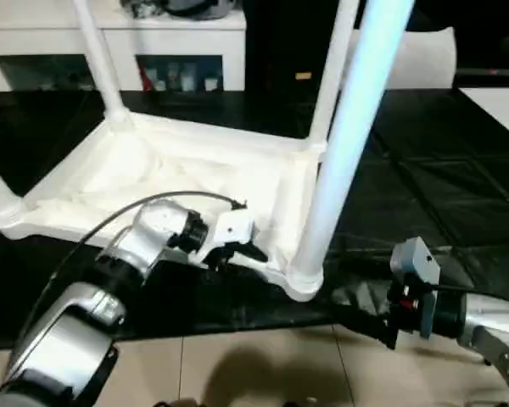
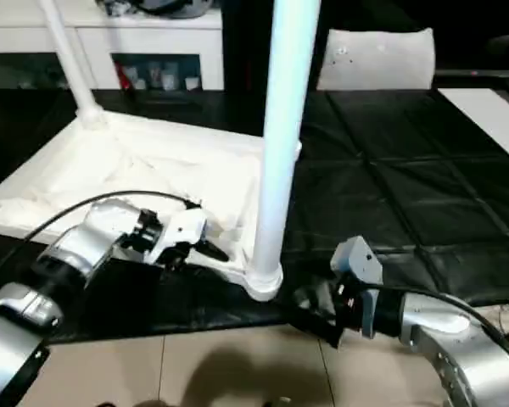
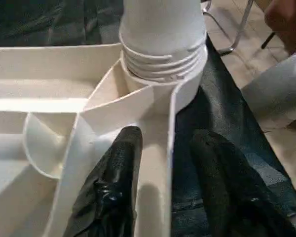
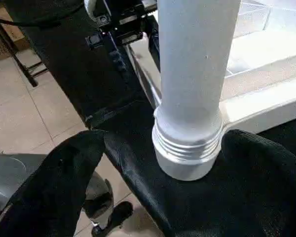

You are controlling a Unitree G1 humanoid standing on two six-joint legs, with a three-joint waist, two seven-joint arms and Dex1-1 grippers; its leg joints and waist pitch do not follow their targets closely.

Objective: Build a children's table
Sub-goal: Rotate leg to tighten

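Left tool (image 1: 237, 251) straddles the table (image 1: 195, 170) rim beside the near leg (image 1: 339, 153), fingers apart — I can't tell if they grip. Right tool (image 4: 153, 163) gapes just short of that leg's base. Table lies inverted on the bench (image 1: 424, 186) — a bump could cross-thread it.

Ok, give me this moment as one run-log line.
stage: legs standing in upturned table top | left gripper: straddling rim by near corner leg | right gripper: open just short of that leg's base | hold: none confirmed
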